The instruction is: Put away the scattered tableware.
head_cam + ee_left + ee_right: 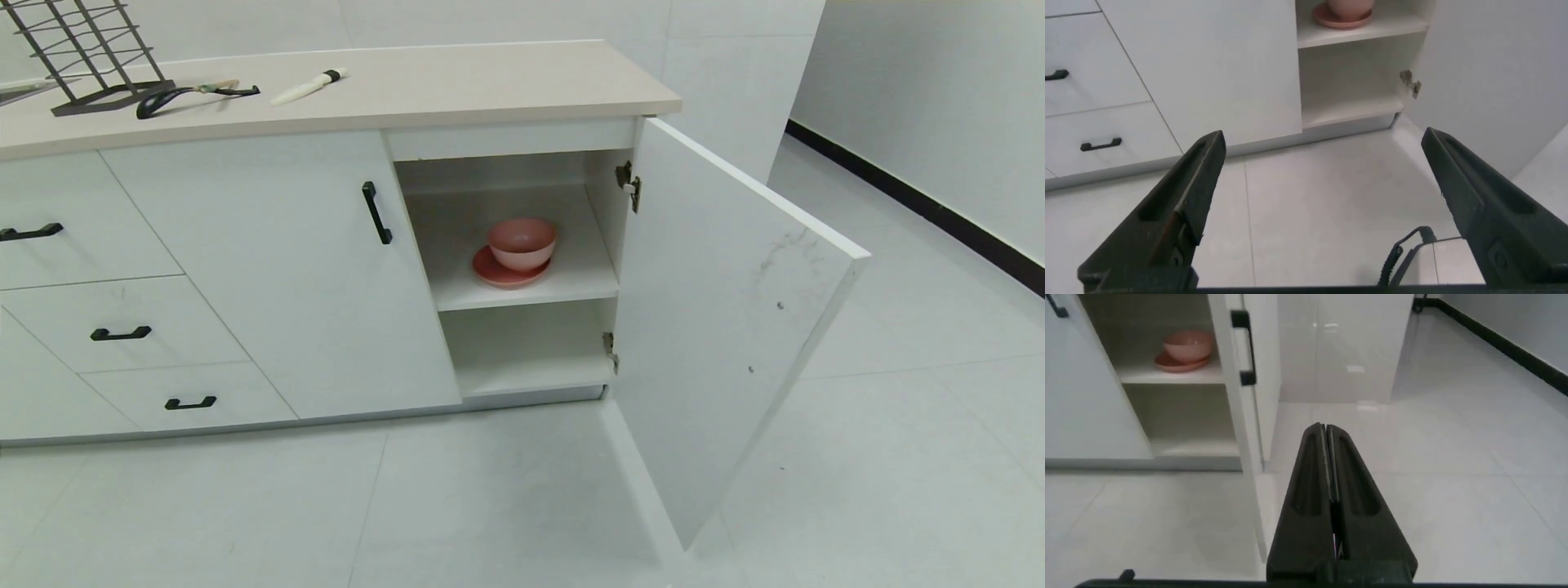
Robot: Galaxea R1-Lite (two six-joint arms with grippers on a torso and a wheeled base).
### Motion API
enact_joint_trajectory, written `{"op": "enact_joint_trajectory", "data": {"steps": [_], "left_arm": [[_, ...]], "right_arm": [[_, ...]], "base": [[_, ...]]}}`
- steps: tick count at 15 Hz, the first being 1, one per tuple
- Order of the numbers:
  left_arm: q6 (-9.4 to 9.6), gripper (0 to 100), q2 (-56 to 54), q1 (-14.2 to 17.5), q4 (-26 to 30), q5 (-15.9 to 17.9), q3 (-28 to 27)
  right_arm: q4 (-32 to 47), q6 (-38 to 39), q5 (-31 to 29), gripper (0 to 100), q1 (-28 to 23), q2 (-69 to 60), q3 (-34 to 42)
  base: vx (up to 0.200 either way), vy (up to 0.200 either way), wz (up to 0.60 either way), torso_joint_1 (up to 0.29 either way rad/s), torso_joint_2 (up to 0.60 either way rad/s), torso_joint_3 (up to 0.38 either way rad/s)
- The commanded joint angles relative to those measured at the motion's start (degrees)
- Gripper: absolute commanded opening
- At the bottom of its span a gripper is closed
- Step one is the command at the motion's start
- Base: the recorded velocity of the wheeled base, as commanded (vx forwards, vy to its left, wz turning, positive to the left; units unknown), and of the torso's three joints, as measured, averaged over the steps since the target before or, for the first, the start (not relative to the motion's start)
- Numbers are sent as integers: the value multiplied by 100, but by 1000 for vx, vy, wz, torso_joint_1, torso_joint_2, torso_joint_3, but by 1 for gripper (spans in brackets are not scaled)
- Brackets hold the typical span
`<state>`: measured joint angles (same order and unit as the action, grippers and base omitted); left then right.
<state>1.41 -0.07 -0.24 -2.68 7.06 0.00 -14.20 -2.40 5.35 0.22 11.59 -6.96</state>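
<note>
Pink bowl (522, 242) apparently rests on pink plate (508, 276) near shelf's (575, 278) front edge (door (718, 310) open). Left gripper (1321, 139) fingers wide; right gripper (1324, 431) fingers together.

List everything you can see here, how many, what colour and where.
plate: 1, pink-red, upper shelf of the cabinet
bowl: 1, pink, on the plate
rack: 1, black wire, counter's left end
utensils: 2, one pale, one black-handled, on the counter by the rack
doors: 2, white, left one closed, right one swung open
drawers: 3, white, black handles, left of the doors
left gripper: 1, black, open, over the floor
right gripper: 1, black, shut, over the floor
</note>
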Motion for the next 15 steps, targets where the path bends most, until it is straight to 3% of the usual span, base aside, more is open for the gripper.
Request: {"op": "enact_joint_trajectory", "data": {"steps": [1,3,4,6,8,15], "left_arm": [[-18,100,7,7,-4,-3,0],[-1,100,7,7,-4,-11,0],[-10,100,7,24,-4,-11,0],[-27,100,7,24,-4,-20,0],[-27,100,7,24,-13,6,0],[-27,100,7,24,-13,94,0]], "right_arm": [[-1691,-94,256,0,40,2708,-807],[-3071,-217,317,0,31,3771,-534],[-4284,-278,581,0,-409,4896,-139],[-4943,-393,1108,0,-672,5784,-271],[-5031,-577,1521,0,-611,6338,-578],[-5339,-858,1891,0,171,8008,-2090]], "base": [[0,0,0,0,0,0],[0,0,0,0,0,0],[0,0,0,0,0,0],[0,0,0,0,0,0],[0,0,0,0,0,0],[0,0,0,0,0,0]]}}
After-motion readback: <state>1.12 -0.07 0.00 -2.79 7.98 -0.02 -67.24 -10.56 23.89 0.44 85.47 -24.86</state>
